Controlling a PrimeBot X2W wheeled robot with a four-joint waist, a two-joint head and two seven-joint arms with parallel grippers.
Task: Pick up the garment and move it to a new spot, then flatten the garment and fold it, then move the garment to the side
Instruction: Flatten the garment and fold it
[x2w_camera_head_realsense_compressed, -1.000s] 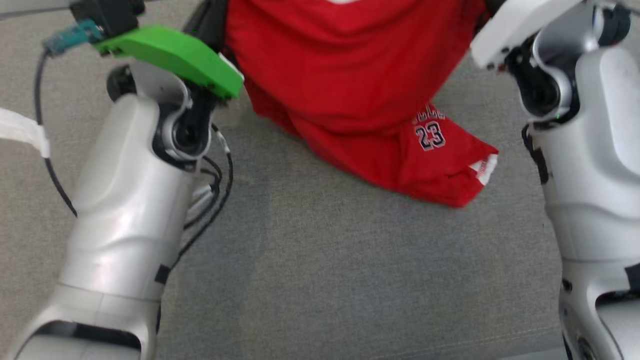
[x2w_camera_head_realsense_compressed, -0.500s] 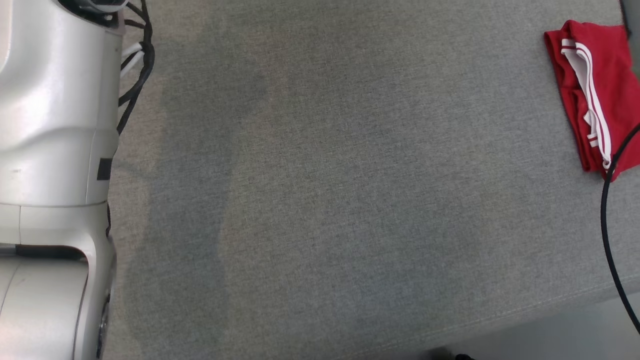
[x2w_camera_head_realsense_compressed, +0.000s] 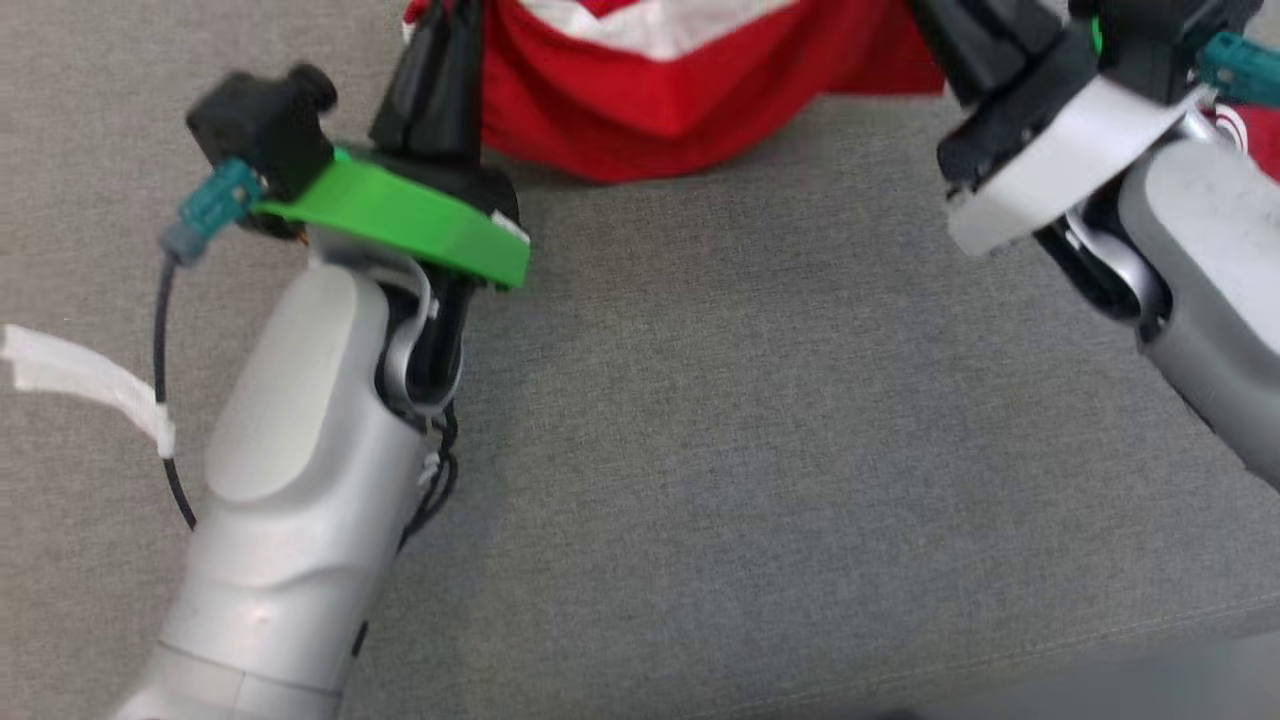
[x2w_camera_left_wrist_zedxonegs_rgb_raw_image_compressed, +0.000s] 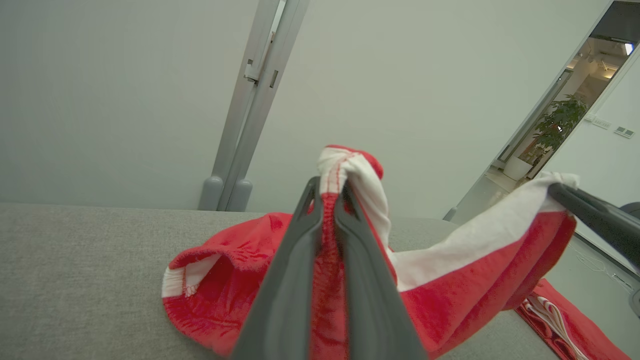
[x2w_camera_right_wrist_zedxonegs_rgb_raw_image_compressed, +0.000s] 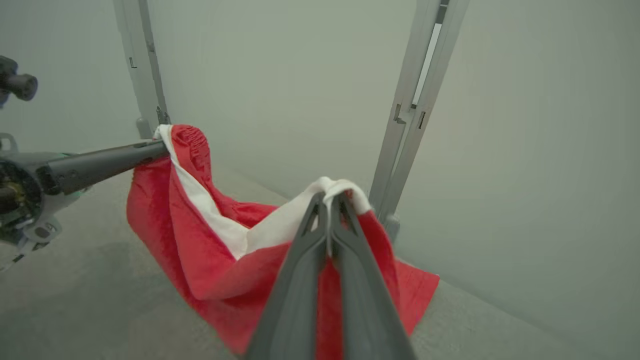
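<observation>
At the bottom left of the head view the pale left forearm (x2w_camera_head_realsense_compressed: 300, 480) rises across the grey surface (x2w_camera_head_realsense_compressed: 750, 450), with a dark cable (x2w_camera_head_realsense_compressed: 165, 400) and a white strip (x2w_camera_head_realsense_compressed: 80, 375) beside it at the left edge. Above it sits a green mount (x2w_camera_head_realsense_compressed: 400, 215), and the right forearm (x2w_camera_head_realsense_compressed: 1210, 300) comes in from the right edge. Past both wrists, at the top centre of that view, the red garment (x2w_camera_head_realsense_compressed: 650, 110) hangs between the two pairs of dark fingers. In the left wrist view the left gripper (x2w_camera_left_wrist_zedxonegs_rgb_raw_image_compressed: 328, 184) has its fingers clenched on a bunched fold of red cloth and white band at the frame's centre. From there the band runs to the right edge, where the other arm's fingers pinch it. In the right wrist view the right gripper (x2w_camera_right_wrist_zedxonegs_rgb_raw_image_compressed: 330, 197) has its fingers pressed together on the white band at centre frame. The band stretches to the upper left of that frame and the red cloth sags below it like a sling. The garment's low part rests on the surface, with a hemmed opening lying at the lower left of the left wrist view. A second red cloth (x2w_camera_left_wrist_zedxonegs_rgb_raw_image_compressed: 555, 310) with white stripes lies at that view's lower right. Beyond stand a grey post (x2w_camera_left_wrist_zedxonegs_rgb_raw_image_compressed: 255, 100), a plain wall (x2w_camera_left_wrist_zedxonegs_rgb_raw_image_compressed: 125, 100) and, at the upper right, a doorway with a plant (x2w_camera_left_wrist_zedxonegs_rgb_raw_image_compressed: 562, 122).
</observation>
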